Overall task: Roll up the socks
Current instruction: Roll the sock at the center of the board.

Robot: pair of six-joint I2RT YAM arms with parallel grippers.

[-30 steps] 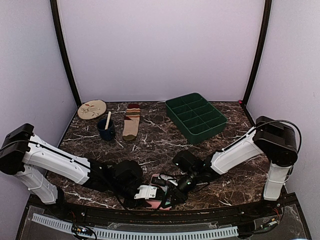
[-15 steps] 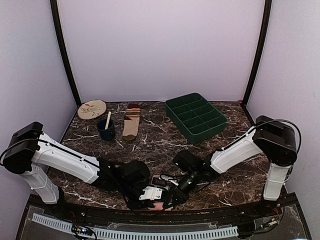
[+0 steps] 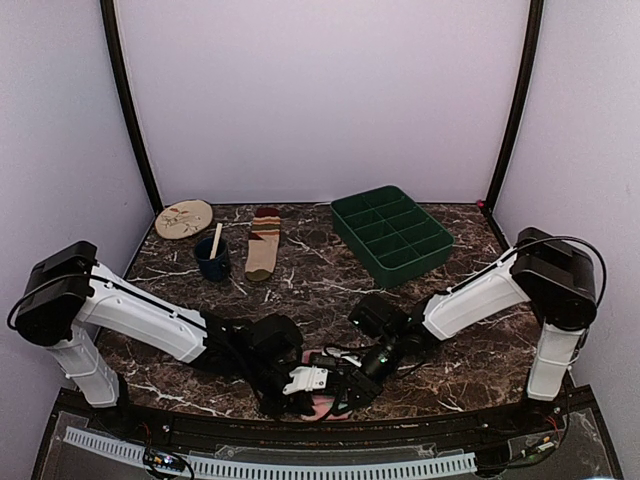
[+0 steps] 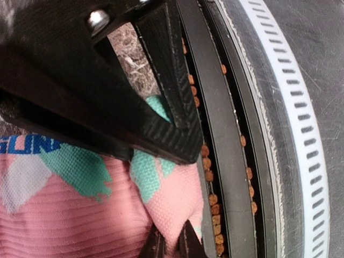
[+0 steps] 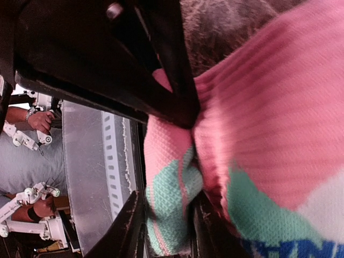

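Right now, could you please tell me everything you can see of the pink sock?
The pink sock is soft ribbed knit, pink with teal and white patches and some blue lettering. It lies bunched at the near edge of the dark marble table, between the two arms and mostly hidden by them from above. The left claw pinches a fold of it, and the right claw pinches a doubled pink-and-teal edge.

Dark marbled table [image 3: 320, 275], beige patterned plate [image 3: 184, 218] far left, blue cup [image 3: 211, 260] just beside tan striped sock [image 3: 264, 245], green divided tray [image 3: 360, 247] far right, pink sock [image 4: 97, 215] at near edge.
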